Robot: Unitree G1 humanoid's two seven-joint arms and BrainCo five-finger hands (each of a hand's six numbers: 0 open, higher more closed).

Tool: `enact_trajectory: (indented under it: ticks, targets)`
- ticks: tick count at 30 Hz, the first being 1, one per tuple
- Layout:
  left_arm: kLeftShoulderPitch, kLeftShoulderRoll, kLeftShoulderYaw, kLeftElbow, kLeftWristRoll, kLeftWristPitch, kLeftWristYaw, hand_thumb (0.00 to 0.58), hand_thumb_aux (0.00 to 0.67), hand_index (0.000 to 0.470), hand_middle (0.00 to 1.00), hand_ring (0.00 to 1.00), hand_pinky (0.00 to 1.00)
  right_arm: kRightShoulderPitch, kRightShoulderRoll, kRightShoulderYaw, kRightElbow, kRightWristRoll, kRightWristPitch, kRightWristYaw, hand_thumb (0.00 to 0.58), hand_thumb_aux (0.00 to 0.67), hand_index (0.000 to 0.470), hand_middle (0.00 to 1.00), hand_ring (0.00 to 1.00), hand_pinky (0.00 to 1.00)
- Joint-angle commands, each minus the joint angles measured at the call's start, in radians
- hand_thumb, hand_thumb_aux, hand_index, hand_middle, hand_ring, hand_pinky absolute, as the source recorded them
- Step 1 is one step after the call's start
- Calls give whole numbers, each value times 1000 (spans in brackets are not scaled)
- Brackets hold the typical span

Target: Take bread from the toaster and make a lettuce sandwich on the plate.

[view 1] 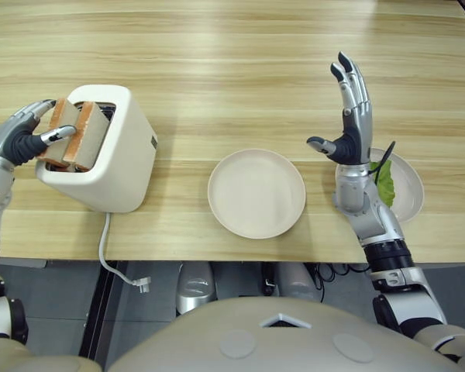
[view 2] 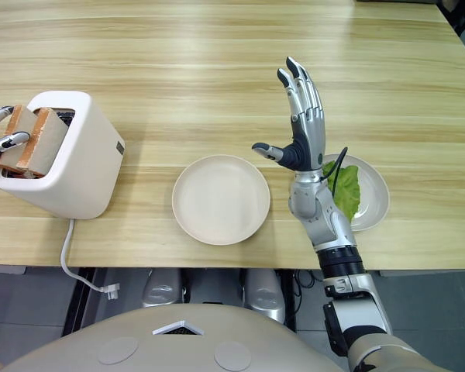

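A: Well, status?
B: Early stage. Both bread slices (view 1: 89, 128) sit in the toaster (view 1: 120, 167) slots, not yet lifted out. Plate (view 1: 256, 193) is bare, between the two hands. Lettuce (view 1: 385, 184) lies on a side dish (view 1: 412, 186), untouched. Left to do, by my est.: pull bread, lay 1st slice, add lettuce, top w/ 2nd slice.
A: Hand pose?
B: L hand (view 1: 23, 138): fingers curled round the outer slice, thumb across its face, toaster body just to its right. R hand (view 1: 350, 108): spread flat, fingers pointing away from robot, thumb out toward plate, holding nothing. Lettuce sits just beside its wrist, outer side.
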Motion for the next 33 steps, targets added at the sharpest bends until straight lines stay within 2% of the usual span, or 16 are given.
enact_trajectory:
  ticks: [1,3,4,5,7,8,9,10,11,12,21,25,30,33]
  targets:
    - [-6,18,-37,44,16,-4,0,0,0,0,0,0,0,10,-8,-8,-14,8,1,10,0,0,0,0,0,0]
    - [-11,19,-41,53,10,-8,-5,0,0,0,0,0,0,10,-9,-8,-13,8,1,11,0,0,0,0,0,0]
    - [-10,22,-46,57,13,-10,-6,31,18,13,0,0,0,10,-9,-7,-13,6,1,10,0,0,0,0,0,0]
    - [-7,24,-48,59,19,-11,-3,198,126,87,0,0,0,9,-9,-6,-12,5,1,11,0,0,0,0,0,0]
    - [-4,29,-54,62,25,-13,3,212,137,94,0,0,0,8,-10,-4,-11,4,0,11,0,0,0,0,0,0]
    - [-3,32,-58,62,24,-13,5,438,339,233,0,0,0,8,-11,-3,-11,3,0,11,0,0,0,0,0,0]
    - [-2,36,-63,61,25,-14,8,472,381,262,0,0,0,8,-11,-3,-10,3,0,11,0,0,0,0,0,0]
    - [-1,40,-66,59,26,-16,9,557,536,368,0,0,0,8,-11,-2,-9,2,0,11,0,0,0,0,0,0]
    - [0,43,-70,56,26,-18,9,557,536,368,0,0,0,8,-11,0,-8,1,0,11,0,0,0,0,0,0]
    - [5,47,-70,51,25,-19,9,580,670,460,0,0,0,8,-10,1,-9,0,0,12,0,0,0,0,0,0]
    - [13,41,-75,16,11,-22,2,580,670,460,0,0,0,12,-9,5,-16,-3,-2,18,0,0,0,0,0,0]
    - [16,20,-34,-100,-67,-8,-25,580,670,460,0,0,0,9,-6,8,-13,-5,1,20,0,0,0,0,0,0]
    - [-32,30,11,-279,-176,125,-130,580,670,460,0,0,0,5,1,12,-17,-8,9,21,0,0,0,0,0,0]
    - [-125,51,25,-318,-246,222,-224,580,670,460,0,0,0,3,4,10,-22,-5,13,21,0,0,0,0,0,0]
